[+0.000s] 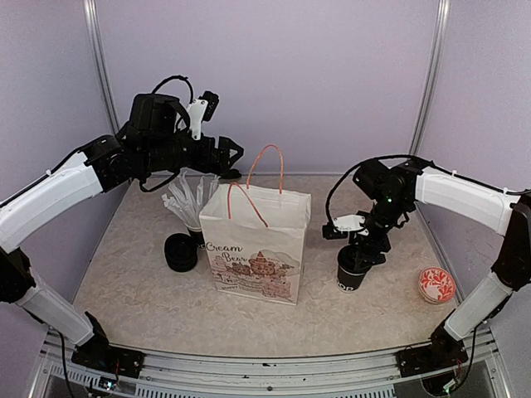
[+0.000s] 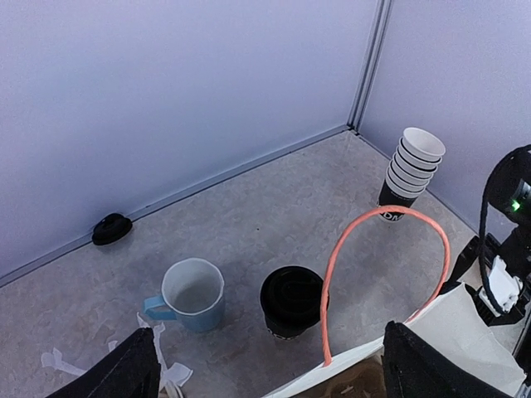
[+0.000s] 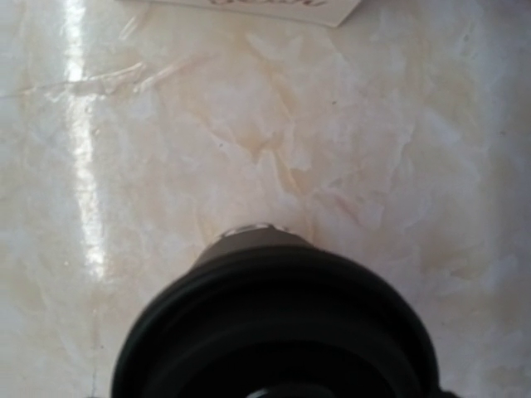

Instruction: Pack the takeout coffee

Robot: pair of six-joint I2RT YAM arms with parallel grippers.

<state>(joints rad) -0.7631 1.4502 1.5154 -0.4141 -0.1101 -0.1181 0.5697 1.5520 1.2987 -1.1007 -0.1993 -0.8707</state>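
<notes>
Left wrist view: the left fingers (image 2: 124, 369) stand wide apart with nothing between them, above the paper bag (image 2: 477, 332) and its orange handle (image 2: 390, 212). Beyond the handle a lidded black cup (image 2: 292, 300) stands on the desk (image 2: 274, 207), just beside a light blue mug (image 2: 195, 294). In the top view the right fingers (image 1: 362, 247) sit over a second black cup (image 1: 352, 272), right of the bag. Whether they grip it I cannot tell, since the right wrist view shows only its lid (image 3: 274, 332).
</notes>
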